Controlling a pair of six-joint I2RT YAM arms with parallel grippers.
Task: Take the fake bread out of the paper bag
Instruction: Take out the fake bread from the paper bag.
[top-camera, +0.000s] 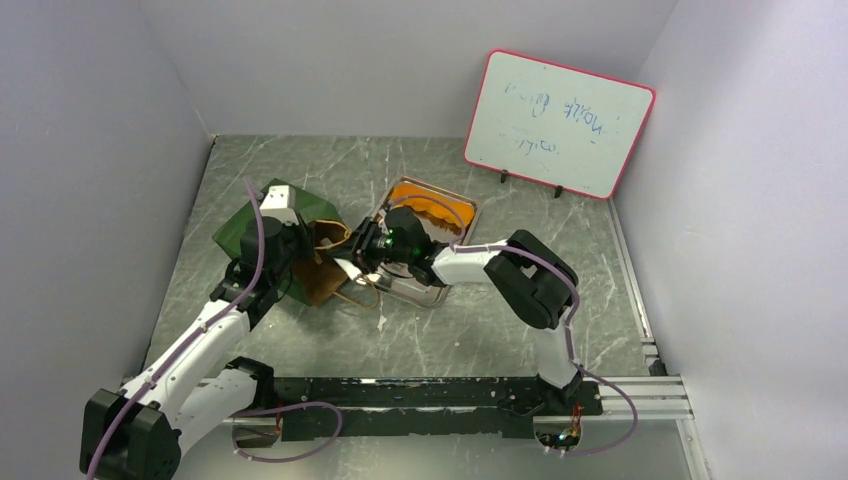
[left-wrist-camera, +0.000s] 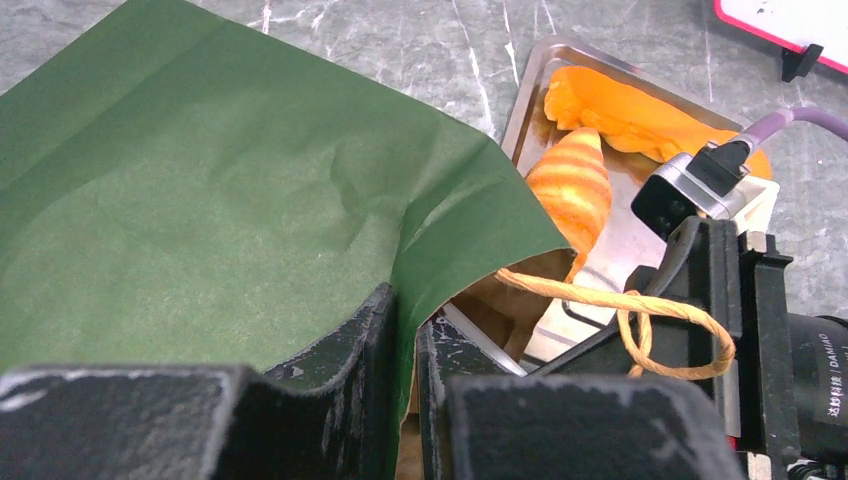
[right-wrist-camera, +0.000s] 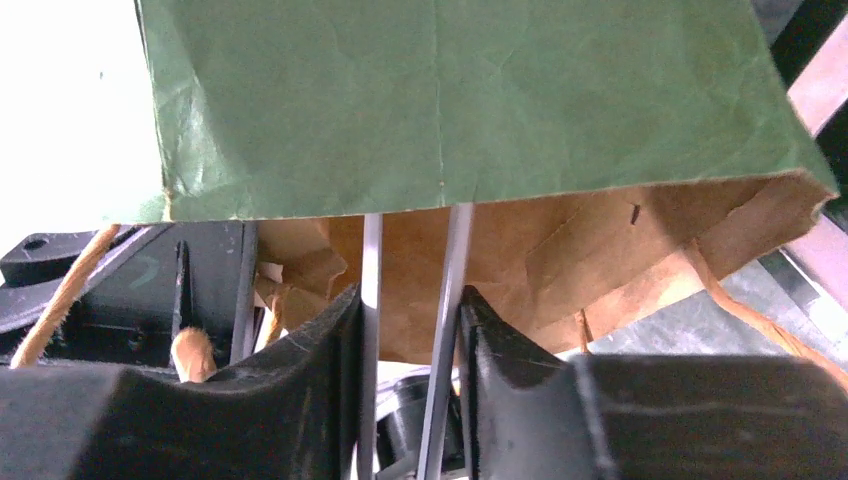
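The dark green paper bag (top-camera: 320, 210) lies on its side with its brown mouth toward the right. My left gripper (left-wrist-camera: 408, 370) is shut on the bag's top edge (left-wrist-camera: 200, 180). My right gripper (top-camera: 365, 250) sits at the mouth, its fingers shut on the two arms of metal tongs (right-wrist-camera: 371, 280) that point into the bag (right-wrist-camera: 450, 100). Only brown paper shows inside. A striped fake croissant (left-wrist-camera: 572, 190) and another orange bread piece (left-wrist-camera: 640, 110) lie in the metal tray (left-wrist-camera: 522, 100) just beyond the bag.
The tray (top-camera: 470, 212) stands right of the bag, close behind my right wrist. A twisted paper handle (left-wrist-camera: 620, 295) loops over the right arm's housing. A pink-framed whiteboard (top-camera: 558, 122) leans at the back right. Grey walls close in both sides.
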